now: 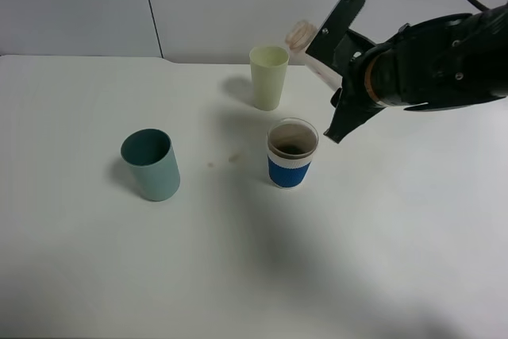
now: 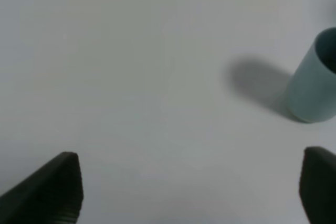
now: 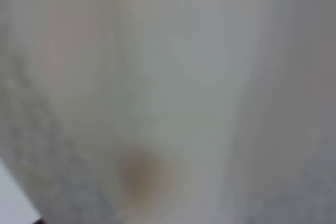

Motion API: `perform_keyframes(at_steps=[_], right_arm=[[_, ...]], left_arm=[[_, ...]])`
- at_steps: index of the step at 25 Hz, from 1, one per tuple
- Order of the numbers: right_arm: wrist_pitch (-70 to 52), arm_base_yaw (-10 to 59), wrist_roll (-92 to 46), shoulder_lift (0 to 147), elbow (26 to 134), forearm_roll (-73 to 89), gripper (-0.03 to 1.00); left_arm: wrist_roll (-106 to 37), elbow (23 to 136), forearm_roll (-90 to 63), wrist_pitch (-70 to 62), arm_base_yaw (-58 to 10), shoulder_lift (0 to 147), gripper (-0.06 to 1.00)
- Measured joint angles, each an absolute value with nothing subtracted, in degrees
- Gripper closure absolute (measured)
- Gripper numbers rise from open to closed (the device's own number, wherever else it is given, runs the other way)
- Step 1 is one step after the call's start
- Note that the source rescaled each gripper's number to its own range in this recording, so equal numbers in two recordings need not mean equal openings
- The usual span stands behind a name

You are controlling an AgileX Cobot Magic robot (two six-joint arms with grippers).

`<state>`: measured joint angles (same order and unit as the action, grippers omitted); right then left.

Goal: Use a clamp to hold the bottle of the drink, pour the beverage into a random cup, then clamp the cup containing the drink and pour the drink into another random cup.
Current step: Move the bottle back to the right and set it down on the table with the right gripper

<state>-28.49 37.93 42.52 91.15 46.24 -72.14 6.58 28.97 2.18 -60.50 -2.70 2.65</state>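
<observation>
My right clamp (image 1: pixel 327 85) hangs above the table at the right, shut on the clear bottle (image 1: pixel 303 36), which is tipped on its side just above and behind the blue-banded white cup (image 1: pixel 291 166). Brown beverage (image 1: pixel 291 148) lies in that cup. The right wrist view is a blur filled by the bottle (image 3: pixel 157 103), with a brown patch (image 3: pixel 140 174) inside it. The teal cup (image 1: pixel 151 164) stands alone at the left. My left gripper (image 2: pixel 191 182) is open above bare table, nothing between its fingers, with the teal cup (image 2: pixel 311 85) off to one side.
A pale yellow-green tumbler (image 1: pixel 268 77) stands behind the blue-banded cup, close to the bottle. Two small brown drops (image 1: pixel 234 158) mark the white table (image 1: pixel 238 275) between the cups. The table's back edge meets a grey wall.
</observation>
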Motion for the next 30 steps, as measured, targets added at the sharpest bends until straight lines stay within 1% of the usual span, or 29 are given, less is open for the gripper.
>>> perform_keyframes(at_steps=[6,11,18,23,30], right_arm=[[-26.61,35.1,42.89,86.93,46.24,-68.01,0.96],[-21.87,32.75,41.73,84.65,46.24,-62.78,0.96],[-15.02,30.56,24.76,84.58,46.24,-47.85,0.96],[-10.35,27.97,17.84,84.58,46.18,-38.8,0.96],[0.0,24.74,3.63,84.54,40.81,-24.85,0.96]], left_arm=[[6.58,28.97,2.18,-60.5,-2.7,2.65,0.44],[6.58,28.97,2.18,-60.5,-2.7,2.65,0.44],[6.58,28.97,2.18,-60.5,-2.7,2.65,0.44],[6.58,28.97,2.18,-60.5,-2.7,2.65,0.44],[6.58,28.97,2.18,-60.5,-2.7,2.65,0.44]])
